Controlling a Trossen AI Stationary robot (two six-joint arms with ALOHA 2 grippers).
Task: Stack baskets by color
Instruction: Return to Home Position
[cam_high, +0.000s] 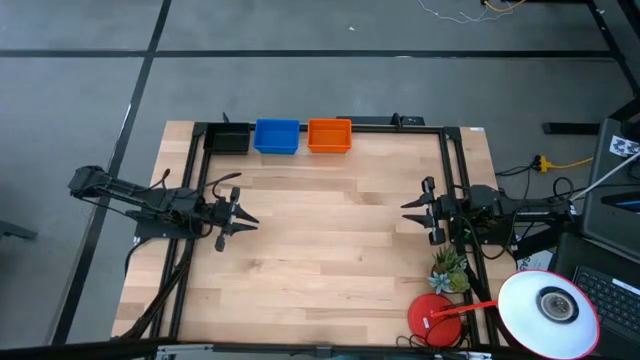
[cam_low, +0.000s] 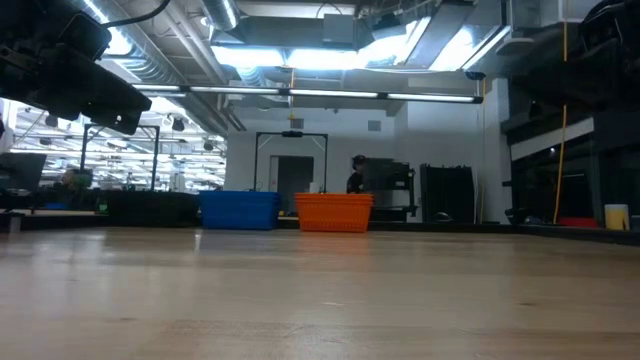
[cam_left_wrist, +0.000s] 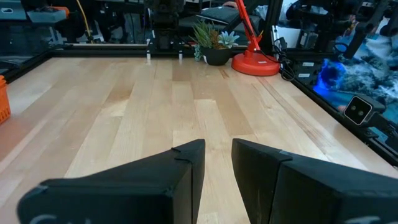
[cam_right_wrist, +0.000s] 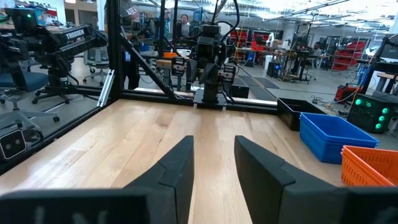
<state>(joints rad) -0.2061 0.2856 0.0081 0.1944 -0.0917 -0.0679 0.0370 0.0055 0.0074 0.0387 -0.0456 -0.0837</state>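
Three baskets stand side by side on their bottoms at the table's far edge: a black one (cam_high: 228, 138), a blue one (cam_high: 277, 136) and an orange one (cam_high: 329, 135). Whether others are nested inside them I cannot tell. The low view shows the blue (cam_low: 238, 210) and the orange (cam_low: 333, 212). My left gripper (cam_high: 240, 212) hovers level over the table's left side, open, with nothing between its fingers (cam_left_wrist: 186, 163). My right gripper (cam_high: 408, 210) hovers level at the right side, also open and holding nothing (cam_right_wrist: 213, 149). The two grippers face each other.
A red round lamp base (cam_high: 432, 315) with a white lamp head (cam_high: 548, 308) stands at the near right corner, and a small potted plant (cam_high: 450, 268) stands beside it. Black frame rails (cam_high: 450, 150) run along the table's left, right and far sides. Bare wood lies between the two grippers.
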